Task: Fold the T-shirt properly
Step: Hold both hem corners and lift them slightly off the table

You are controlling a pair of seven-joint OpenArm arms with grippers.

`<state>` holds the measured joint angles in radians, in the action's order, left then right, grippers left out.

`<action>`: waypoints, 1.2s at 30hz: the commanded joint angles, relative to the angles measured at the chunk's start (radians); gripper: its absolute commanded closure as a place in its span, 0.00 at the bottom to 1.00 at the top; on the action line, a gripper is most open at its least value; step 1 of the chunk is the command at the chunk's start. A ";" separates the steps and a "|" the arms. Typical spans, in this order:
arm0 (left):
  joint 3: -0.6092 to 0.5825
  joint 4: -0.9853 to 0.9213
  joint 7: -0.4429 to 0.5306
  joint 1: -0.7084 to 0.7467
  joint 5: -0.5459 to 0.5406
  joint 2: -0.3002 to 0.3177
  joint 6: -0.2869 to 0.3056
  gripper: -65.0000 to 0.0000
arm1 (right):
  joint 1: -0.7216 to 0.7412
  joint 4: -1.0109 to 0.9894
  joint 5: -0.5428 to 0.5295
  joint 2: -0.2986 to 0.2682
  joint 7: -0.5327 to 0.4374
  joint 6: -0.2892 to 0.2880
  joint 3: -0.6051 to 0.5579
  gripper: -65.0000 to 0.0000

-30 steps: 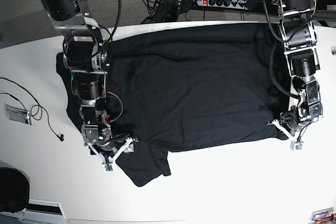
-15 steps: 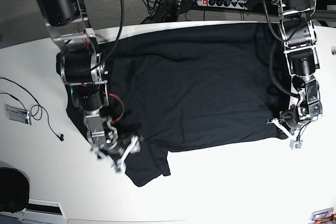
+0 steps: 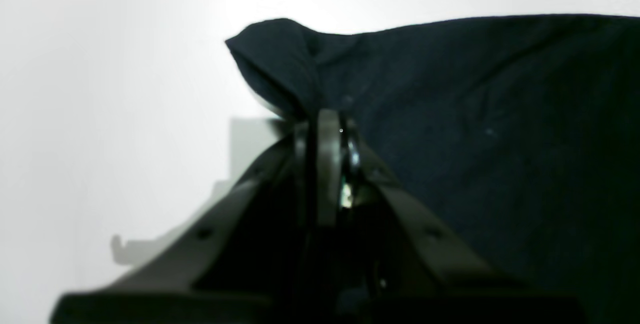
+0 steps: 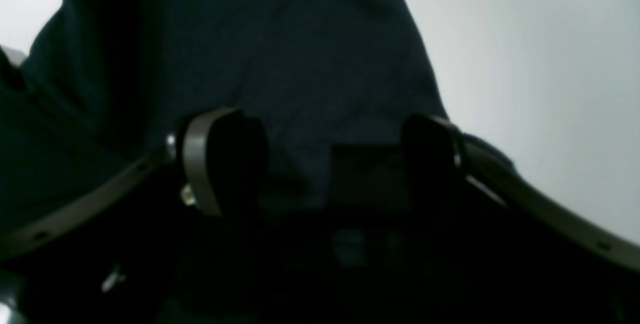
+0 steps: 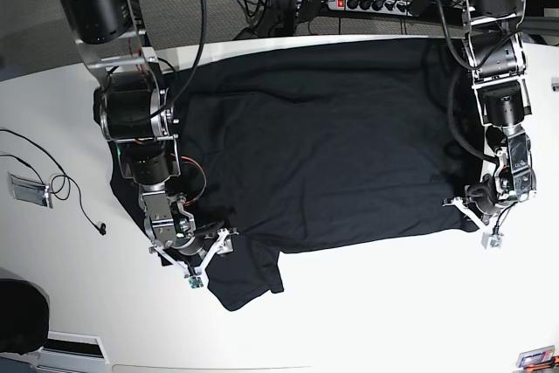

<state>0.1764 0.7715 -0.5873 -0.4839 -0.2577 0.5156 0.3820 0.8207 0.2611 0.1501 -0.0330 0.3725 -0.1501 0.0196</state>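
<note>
Left claw (image 5: 479, 220) is clenched on a corner of the T-shirt (image 5: 323, 137) spread across the white worktop (image 5: 393, 303), right claw (image 5: 194, 255) gaping over the sleeve, so one-sided pulling could skew the cloth.

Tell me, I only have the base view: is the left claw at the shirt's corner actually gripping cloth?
Observer: Yes. The left wrist view shows the left claw shut on a bunched corner of the plain black cloth T-shirt.
Operator: And the right claw?
Observer: The right wrist view shows the right claw open, its two pads apart.
Operator: Is anything between those pads?
Observer: Black fabric lies beneath the gap; neither pad is pinching it.
</note>
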 commanded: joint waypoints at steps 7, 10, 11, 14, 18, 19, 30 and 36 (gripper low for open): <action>0.005 0.018 0.017 -0.026 -0.007 0.021 0.001 1.00 | 0.041 0.016 -0.007 -0.003 -0.019 -0.006 -0.002 0.28; 0.005 0.018 0.017 -0.026 -0.007 0.021 0.001 1.00 | 0.041 0.016 -0.007 -0.005 -0.016 -0.007 -0.002 0.28; 0.005 0.018 0.017 -0.026 -0.007 0.022 0.001 1.00 | 0.041 0.016 -0.007 -0.005 -0.016 -0.007 -0.002 0.28; 0.005 0.018 0.017 -0.026 -0.007 0.022 0.001 1.00 | 0.038 0.016 -0.007 -0.006 -0.017 -0.007 -0.002 0.28; 0.005 0.018 0.017 -0.026 -0.007 0.022 0.001 1.00 | 0.035 0.016 -0.007 -0.014 -0.017 -0.007 -0.002 0.28; 0.005 0.018 0.017 -0.026 -0.007 0.021 0.001 1.00 | 0.035 0.016 -0.007 -0.018 -0.017 -0.007 -0.002 0.28; 0.005 0.018 0.017 -0.026 -0.007 0.021 0.001 1.00 | -0.030 0.024 -0.007 -0.020 -0.017 -0.007 -0.002 0.56; 0.005 0.018 0.017 -0.026 -0.007 0.021 0.001 1.00 | -0.033 0.025 -0.007 -0.020 -0.014 -0.007 -0.002 0.96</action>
<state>0.1764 0.7715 -0.5869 -0.4839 -0.2581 0.5156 0.3820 0.7654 0.2794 0.1345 -0.0483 0.3344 -0.1596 0.0193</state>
